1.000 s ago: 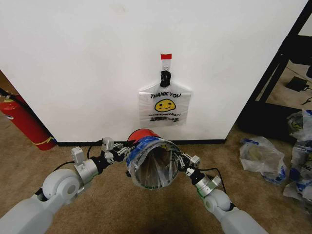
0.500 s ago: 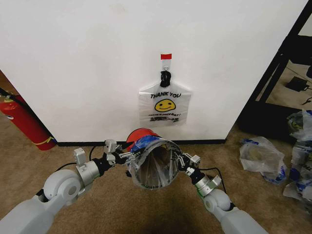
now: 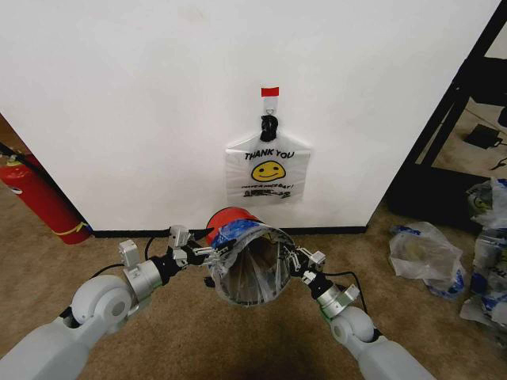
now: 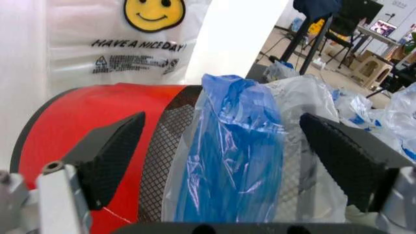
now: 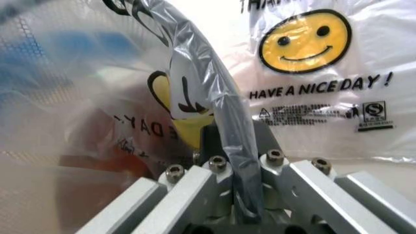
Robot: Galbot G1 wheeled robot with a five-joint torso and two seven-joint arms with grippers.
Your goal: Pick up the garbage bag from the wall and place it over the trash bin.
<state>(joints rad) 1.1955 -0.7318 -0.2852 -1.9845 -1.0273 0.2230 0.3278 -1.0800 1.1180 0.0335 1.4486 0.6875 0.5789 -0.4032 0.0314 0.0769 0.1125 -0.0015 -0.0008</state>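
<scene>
A thin, limp garbage bag is being stretched over the trash bin near the wall — pinched by the closed right gripper, left gripper gaping — best held at its rim.

from my left wrist camera i'm seeing the left gripper sitting wide open, its two black textured fingers standing on either side of the round black mesh trash bin with the red base. the thin see-through garbage bag with bunched blue handle plastic is draping over the bin's rim between them. behind, a semi-transparent white plastic bag with a yellow smiley and "have a nice day!" print is hanging against the plain white wall.
</scene>
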